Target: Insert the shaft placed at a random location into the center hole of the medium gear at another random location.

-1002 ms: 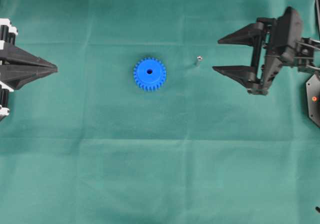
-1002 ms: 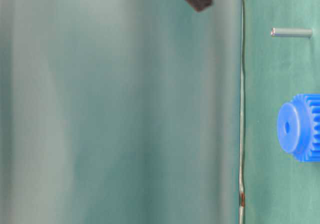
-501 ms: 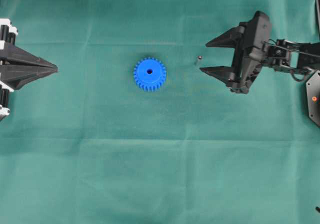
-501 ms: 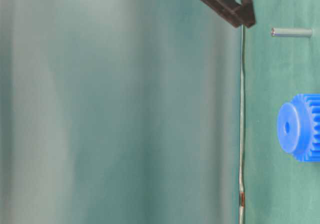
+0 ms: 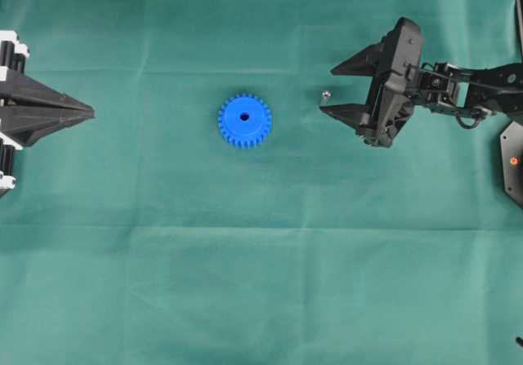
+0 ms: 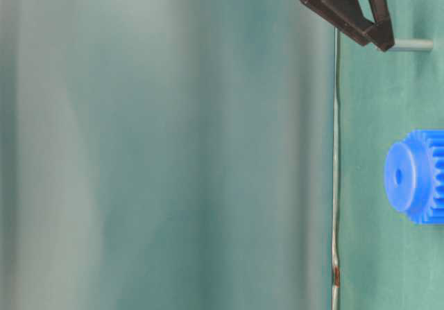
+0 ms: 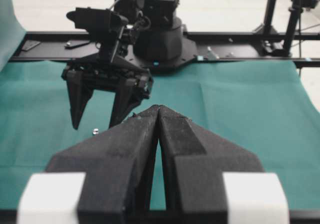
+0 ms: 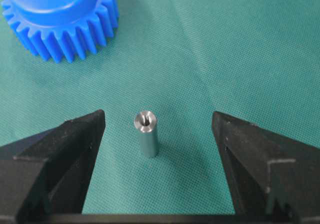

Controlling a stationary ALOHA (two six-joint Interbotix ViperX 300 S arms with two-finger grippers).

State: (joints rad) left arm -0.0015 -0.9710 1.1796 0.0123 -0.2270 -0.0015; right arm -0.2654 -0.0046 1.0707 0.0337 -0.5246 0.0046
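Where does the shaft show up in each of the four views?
Overhead: shaft right of centre, at the right gripper's tips.
Table-level: top right, partly hidden.
Left wrist: tiny speck, left of centre.
Right wrist: upright between open jaws.
Shared landmark: medium gear, except left wrist.

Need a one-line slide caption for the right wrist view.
Open right gripper straddling the small upright silver-grey metal shaft, bright blue toothed plastic gear behind it on green cloth.

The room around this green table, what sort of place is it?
Probably a robotics lab bench. A green cloth covers the table, two arms work over it, the right end effector near a shaft and blue gear, with metal rails behind.
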